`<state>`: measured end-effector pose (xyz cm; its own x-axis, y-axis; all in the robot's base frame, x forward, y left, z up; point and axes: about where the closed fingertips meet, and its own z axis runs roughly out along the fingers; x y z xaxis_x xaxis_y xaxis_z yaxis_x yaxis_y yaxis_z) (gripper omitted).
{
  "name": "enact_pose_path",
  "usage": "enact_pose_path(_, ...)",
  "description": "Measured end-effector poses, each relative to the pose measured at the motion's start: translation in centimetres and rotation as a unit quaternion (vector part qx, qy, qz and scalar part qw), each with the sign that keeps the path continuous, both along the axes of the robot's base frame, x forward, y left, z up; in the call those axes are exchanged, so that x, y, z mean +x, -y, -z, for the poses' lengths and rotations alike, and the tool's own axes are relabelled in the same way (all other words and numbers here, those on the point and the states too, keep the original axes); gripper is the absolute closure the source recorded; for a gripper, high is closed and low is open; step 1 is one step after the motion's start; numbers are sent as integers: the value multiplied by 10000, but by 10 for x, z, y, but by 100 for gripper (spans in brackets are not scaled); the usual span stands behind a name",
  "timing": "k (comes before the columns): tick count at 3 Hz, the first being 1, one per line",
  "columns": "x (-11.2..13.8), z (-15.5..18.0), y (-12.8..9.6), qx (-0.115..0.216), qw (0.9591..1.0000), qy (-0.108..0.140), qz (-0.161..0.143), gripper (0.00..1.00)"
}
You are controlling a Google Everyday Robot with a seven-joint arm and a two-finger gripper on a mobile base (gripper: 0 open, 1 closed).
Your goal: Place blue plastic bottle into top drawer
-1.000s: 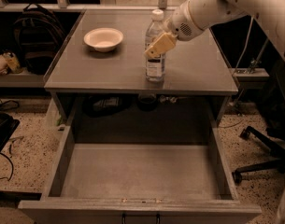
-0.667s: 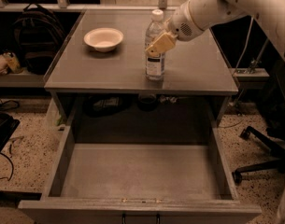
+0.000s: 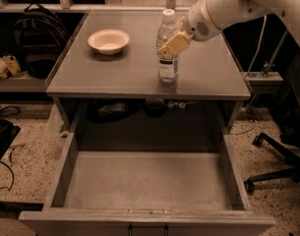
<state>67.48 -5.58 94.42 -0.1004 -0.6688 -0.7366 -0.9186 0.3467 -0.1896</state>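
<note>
Currently, camera view: bottle (image 3: pixel 168 67) upright on worktop (image 3: pixel 115 70), right of centre, near front edge, not yet in drawer (image 3: pixel 149 181); pincer (image 3: pixel 172 43) at its upper body just below cap, placed for side grasp; clamped or loose, cannot tell; drawer pulled out below, bare bottom ready; bowl (image 3: pixel 108 41) well apart at left; bottle clear, faintly bluish, white cap, white label, dark lettering; probably light, tippy.

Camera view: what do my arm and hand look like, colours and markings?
The arm is a thick, rounded white shell with small dark dots along it and a round patch of perforations near the wrist. The hand, at the blue plastic bottle on the table top, is tan and blocky. No cables show on it.
</note>
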Motion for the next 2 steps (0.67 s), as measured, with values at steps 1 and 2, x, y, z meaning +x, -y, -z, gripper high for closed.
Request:
enact_pose_path(1, -29, -25, 4, 12, 9998, -9, -203, 100)
enact_pose_path(2, -75, -49, 7, -9, 9990, -151, -423, 100)
